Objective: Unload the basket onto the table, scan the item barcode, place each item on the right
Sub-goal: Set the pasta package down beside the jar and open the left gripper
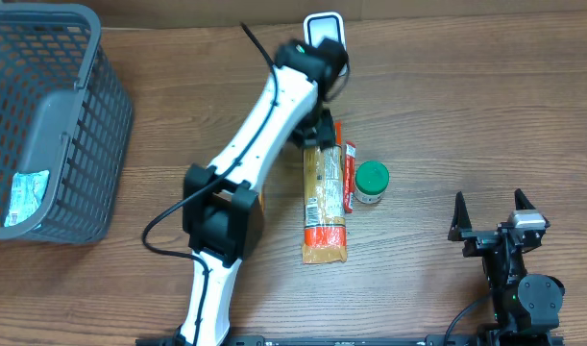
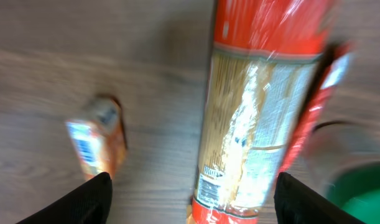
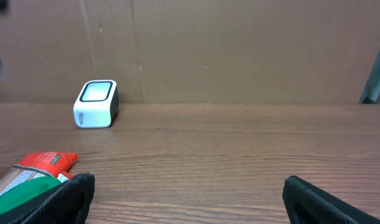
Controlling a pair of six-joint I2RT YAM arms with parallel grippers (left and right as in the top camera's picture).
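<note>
Left claw (image 2: 193, 196) hangs open over the spaghetti pack (image 1: 324, 207), which lies unheld on the surface (image 1: 466, 96) near the scanner (image 1: 323, 27). Right claw (image 1: 500, 219) rests open, well apart. Whether the barcode is scanned cannot be told.

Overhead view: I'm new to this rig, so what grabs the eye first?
The white left arm slanting across the table, its pincer open over the pasta pack. Next, the grey basket at far left and the green-lidded jar beside the pasta.
</note>
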